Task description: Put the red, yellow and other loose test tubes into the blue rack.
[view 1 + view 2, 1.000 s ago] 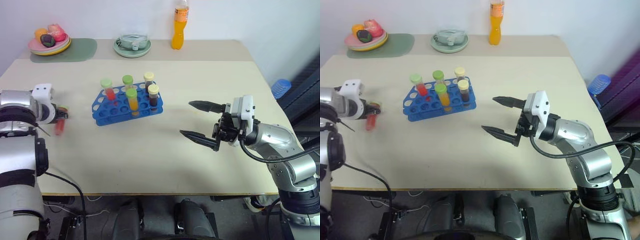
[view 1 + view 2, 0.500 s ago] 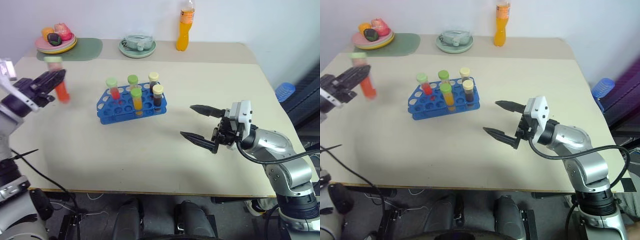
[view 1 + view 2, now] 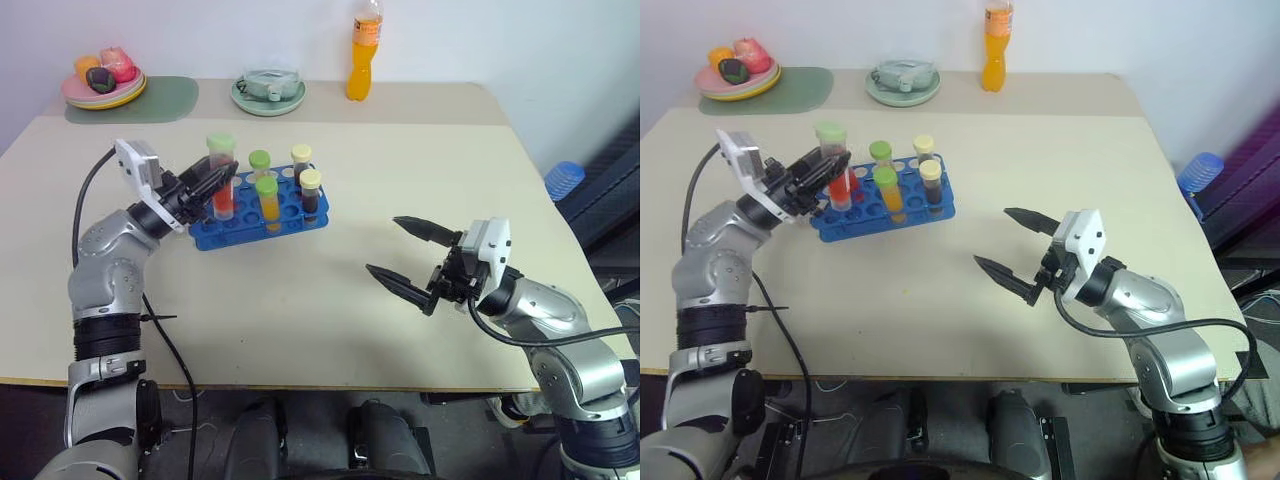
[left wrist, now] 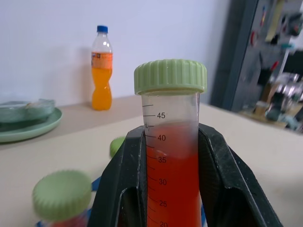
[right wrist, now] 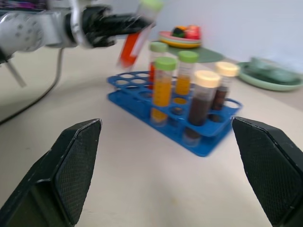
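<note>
Across the beige table (image 3: 300, 300), the left gripper (image 3: 215, 185) clamps a red tube (image 3: 222, 180) upright over the blue rack (image 3: 300, 215) at centre-left, seemingly to seat it, while the right gripper (image 3: 412, 258), lower right, gapes empty.

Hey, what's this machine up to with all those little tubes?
The robot is sorting test tubes into a bright blue plastic rack on the beige table. Its left gripper is clamped on a clear tube of red liquid with a pale green cap, holding it over the rack's left end, not yet set in a hole. Several capped tubes of red, orange and dark liquid stand in the rack. The right gripper hangs open and empty over the table to the right.
</note>
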